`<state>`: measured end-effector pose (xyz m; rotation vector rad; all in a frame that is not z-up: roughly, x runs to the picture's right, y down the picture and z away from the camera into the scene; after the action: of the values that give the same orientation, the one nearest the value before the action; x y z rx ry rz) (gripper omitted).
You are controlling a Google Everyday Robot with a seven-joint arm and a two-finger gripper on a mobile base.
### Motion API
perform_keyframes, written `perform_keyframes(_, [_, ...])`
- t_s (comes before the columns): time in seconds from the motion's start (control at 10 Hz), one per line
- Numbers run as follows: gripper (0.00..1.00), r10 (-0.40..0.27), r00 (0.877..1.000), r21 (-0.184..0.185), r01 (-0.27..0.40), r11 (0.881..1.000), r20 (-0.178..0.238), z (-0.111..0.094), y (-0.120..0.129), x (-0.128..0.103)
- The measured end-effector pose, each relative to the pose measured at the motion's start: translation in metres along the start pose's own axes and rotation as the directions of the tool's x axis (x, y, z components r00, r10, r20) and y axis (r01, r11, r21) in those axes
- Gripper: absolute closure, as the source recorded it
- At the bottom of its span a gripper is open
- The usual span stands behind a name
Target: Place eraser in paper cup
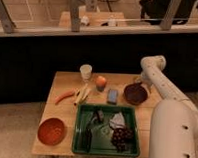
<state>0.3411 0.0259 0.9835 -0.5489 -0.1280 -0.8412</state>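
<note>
Where arm [161, 86] ends, tool [139, 81] — by purple bowl [135, 95], paper cup [86, 72] apart

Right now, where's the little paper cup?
In the camera view the paper cup stands near the back edge of the table, just left of the orange fruit. The gripper is well to its right, by the purple bowl.

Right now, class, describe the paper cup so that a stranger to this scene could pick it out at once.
On the wooden table, look along the far edge, left of the orange fruit. The paper cup stands there, the only pale, upright, open-topped thing; the gripper is away to its right by the purple bowl.
</note>
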Motion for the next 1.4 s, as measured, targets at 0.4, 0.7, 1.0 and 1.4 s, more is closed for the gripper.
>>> perform_keyframes(0.4, [0.2,0.026,0.999,-0.012,-0.025,1.0,0.037,0.015,0.008,0.004])
perform_keyframes(0.7, [0.2,0.042,0.996,0.038,-0.045,0.998,0.08,0.019,0.007,0.002])
perform_keyframes(1.0, [0.2,0.049,0.995,0.065,-0.055,0.996,0.092,0.02,0.006,0.001])
perform_keyframes(1.4, [0.54,0.039,0.994,0.065,-0.046,0.997,0.106,0.028,0.005,-0.004])
